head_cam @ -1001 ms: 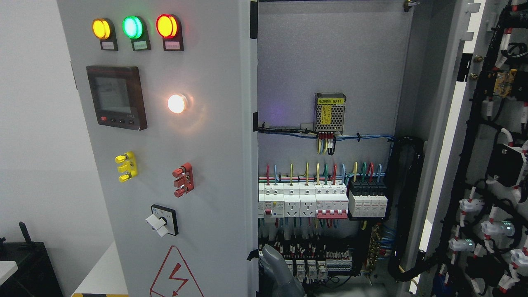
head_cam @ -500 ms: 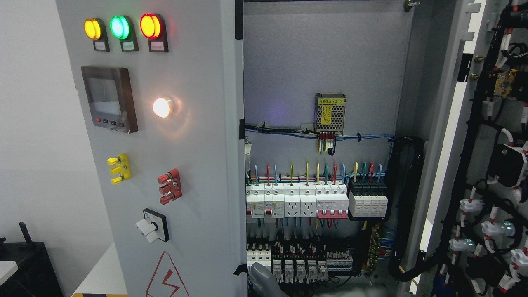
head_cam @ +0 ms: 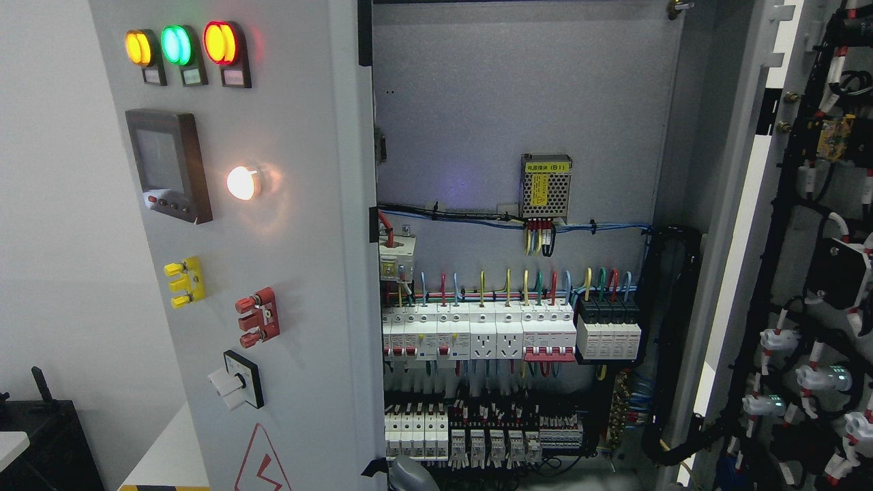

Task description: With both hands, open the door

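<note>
Swung further left since a second ago, the left door (head_cam: 273, 273) now uncovers more of the cabinet interior (head_cam: 511, 102). At the bottom edge, just right of that door's free edge, a grey rounded part (head_cam: 409, 476), perhaps a robot hand, barely shows; whether its fingers are spread or curled cannot be told, nor which arm it belongs to. On the door face sit three lit indicator lamps (head_cam: 179, 45), a display meter (head_cam: 167, 164) and a rotary switch (head_cam: 235, 382). Deeper inside, breaker rows (head_cam: 477, 334) run beneath a meshed power supply (head_cam: 545, 185). The right door (head_cam: 818, 273) stands open, its wiring exposed.
</note>
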Available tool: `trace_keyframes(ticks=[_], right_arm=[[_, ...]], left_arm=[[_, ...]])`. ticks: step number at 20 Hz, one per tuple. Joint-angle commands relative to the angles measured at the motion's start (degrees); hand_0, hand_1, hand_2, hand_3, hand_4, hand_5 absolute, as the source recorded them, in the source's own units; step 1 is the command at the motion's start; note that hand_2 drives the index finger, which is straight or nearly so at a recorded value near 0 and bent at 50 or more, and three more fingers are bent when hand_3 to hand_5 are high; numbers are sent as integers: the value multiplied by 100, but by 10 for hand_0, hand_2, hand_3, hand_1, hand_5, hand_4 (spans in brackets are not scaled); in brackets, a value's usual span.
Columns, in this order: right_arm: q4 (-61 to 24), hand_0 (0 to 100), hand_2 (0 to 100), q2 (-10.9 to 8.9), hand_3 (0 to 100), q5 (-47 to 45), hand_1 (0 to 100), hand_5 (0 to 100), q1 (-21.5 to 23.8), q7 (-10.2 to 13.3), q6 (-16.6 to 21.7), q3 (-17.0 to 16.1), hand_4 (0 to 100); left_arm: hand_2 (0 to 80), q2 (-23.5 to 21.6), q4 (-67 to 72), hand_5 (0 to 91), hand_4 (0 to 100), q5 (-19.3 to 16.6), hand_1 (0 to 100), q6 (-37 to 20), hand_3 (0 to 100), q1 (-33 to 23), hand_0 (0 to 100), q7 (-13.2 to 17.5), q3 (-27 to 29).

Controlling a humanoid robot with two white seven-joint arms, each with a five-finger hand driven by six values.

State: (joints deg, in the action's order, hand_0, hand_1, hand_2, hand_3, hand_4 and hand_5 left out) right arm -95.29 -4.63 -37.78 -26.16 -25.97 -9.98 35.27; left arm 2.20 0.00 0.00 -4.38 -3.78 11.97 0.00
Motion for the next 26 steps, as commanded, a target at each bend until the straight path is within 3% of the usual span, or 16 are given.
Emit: trace_keyframes(ticks=[1, 26], right_arm=[[-288, 0, 0, 59, 0, 8, 0, 0, 76, 13, 5, 436, 0], [-570, 0, 0, 322, 0, 377, 0, 0, 225, 154, 5, 1096, 0]], left_arm=[[0, 0, -88, 0, 43, 176, 0, -2, 0, 0, 0, -1, 53], [0, 0, -88, 0, 44, 176, 0, -2, 0, 0, 0, -1, 53]])
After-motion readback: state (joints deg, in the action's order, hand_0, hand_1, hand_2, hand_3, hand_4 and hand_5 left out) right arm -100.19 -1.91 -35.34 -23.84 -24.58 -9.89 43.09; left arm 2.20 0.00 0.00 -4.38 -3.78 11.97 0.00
